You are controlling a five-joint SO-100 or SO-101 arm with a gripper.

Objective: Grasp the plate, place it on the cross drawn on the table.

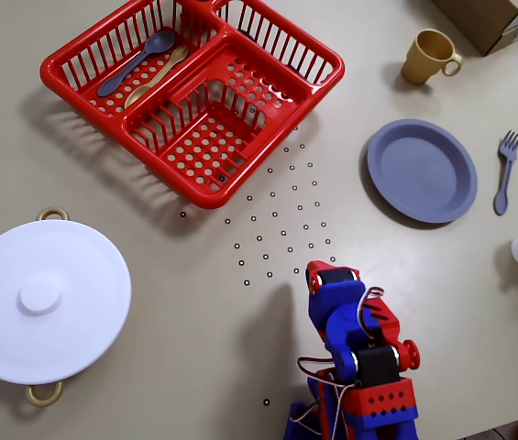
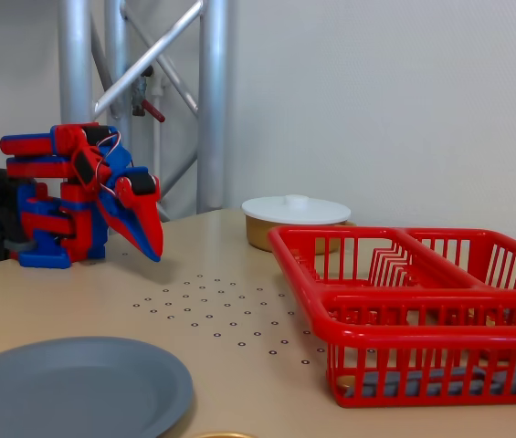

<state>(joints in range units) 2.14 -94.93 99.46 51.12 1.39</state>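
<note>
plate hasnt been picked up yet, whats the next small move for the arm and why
Probably swing the gripper toward the plate and open it. In the overhead view the plate lies flat on the table, up and to the right of the folded arm, with bare table between them. In the fixed view the gripper points down, looks shut and holds nothing.

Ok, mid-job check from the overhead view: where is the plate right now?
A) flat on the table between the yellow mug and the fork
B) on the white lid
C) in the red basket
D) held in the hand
A: the plate lies flat on the table, below the yellow mug and left of the fork, far from the hand.
</note>
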